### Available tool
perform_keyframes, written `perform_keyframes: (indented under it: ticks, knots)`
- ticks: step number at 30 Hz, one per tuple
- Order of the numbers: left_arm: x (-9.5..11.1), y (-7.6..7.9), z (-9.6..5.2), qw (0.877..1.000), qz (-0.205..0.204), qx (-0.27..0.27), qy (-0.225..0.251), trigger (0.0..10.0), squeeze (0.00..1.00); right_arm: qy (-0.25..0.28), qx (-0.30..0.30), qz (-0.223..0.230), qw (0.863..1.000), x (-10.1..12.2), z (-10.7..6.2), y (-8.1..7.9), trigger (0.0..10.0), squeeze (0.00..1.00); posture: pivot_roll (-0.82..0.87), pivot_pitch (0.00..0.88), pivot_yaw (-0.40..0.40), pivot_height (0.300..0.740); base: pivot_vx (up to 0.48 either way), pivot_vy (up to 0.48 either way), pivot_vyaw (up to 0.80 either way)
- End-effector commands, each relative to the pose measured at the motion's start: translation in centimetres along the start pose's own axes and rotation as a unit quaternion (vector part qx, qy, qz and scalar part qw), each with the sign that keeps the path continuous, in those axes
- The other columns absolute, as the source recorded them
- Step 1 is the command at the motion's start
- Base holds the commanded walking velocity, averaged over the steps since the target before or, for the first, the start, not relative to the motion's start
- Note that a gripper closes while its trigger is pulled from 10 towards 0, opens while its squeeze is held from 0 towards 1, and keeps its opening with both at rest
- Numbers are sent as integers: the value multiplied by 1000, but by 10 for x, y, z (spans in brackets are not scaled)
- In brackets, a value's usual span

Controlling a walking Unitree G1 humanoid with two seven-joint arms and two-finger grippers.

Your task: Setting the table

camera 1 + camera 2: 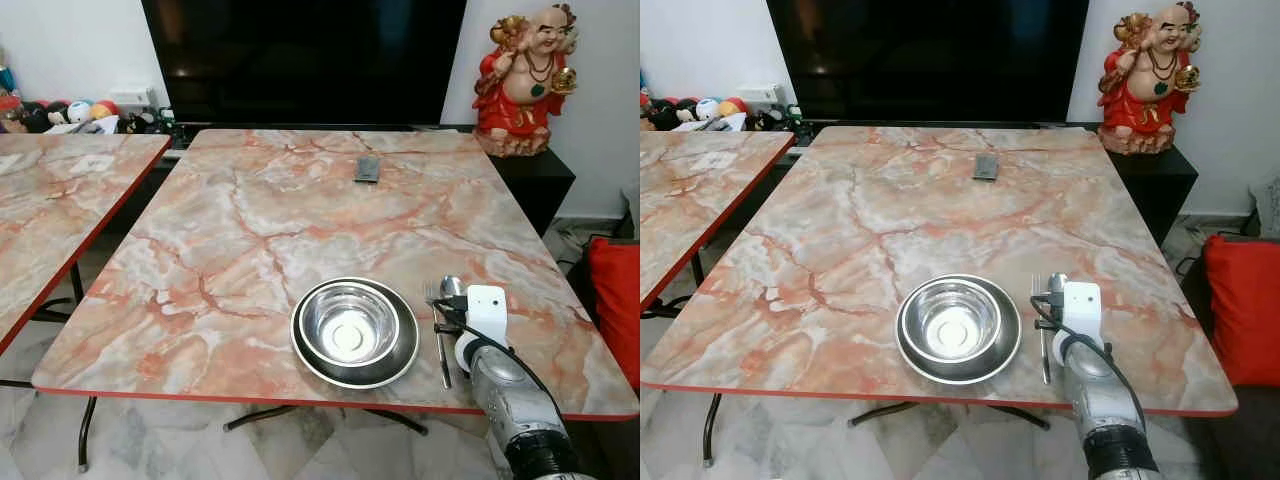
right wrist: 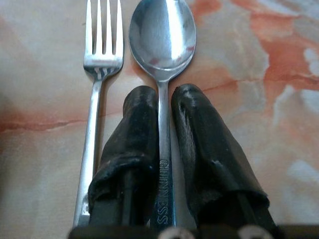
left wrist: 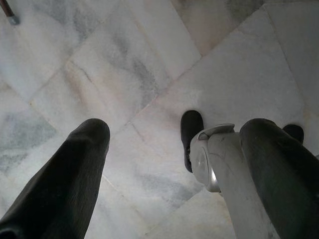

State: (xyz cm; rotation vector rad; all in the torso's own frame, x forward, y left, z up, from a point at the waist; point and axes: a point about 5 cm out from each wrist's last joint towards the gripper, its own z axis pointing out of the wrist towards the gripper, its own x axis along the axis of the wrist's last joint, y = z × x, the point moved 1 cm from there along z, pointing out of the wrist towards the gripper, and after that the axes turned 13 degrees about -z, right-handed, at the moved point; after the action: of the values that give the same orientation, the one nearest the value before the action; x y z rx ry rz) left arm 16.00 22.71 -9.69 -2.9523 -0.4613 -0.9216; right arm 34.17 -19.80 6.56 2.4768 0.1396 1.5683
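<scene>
Engraved lettering runs along the handle of the spoon [image 2: 162, 74], partly hidden between the fingers [image 2: 130, 144] of the right claw [image 2: 163, 107]. Several capitals visible; the word reads GUINNESS. No other legible text.

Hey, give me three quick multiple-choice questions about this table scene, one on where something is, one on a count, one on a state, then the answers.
1. Where does the fork lie?
A. Beside the spoon
B. In the bowl
C. By the remote

2. How many bowls stand on the plate?
A. None
B. One
C. Three

3. What is the right gripper doing?
A. Hanging idle
B. Gripping the fork
C. Closed around the spoon's handle

Answers: 1 A, they lie parallel. 2 B, a single steel bowl. 3 C, black fingers flank the handle.
</scene>
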Motion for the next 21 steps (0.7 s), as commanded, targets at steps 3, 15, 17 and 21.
perform_keyframes:
  ticks: [3,15,17,21]
  knots:
    - [-1,-5,-1,1000,-1,7,-6,10000,0,20,-9,6,1000,9,-2,2,10000,0,-7,0,31,740,0,0,0]
    - [-1,-5,-1,1000,-1,7,-6,10000,0,64,-15,18,998,26,-8,1,10000,0,-10,0,31,740,0,0,0]
    - [-1,-5,-1,1000,-1,8,-5,10000,0,150,-35,23,988,49,-16,6,10000,0,-10,0,29,740,0,0,0]
    - [-1,-5,-1,1000,-4,10,-3,10000,0,206,-48,24,977,61,-26,8,10000,0,-4,0,23,740,0,0,0]
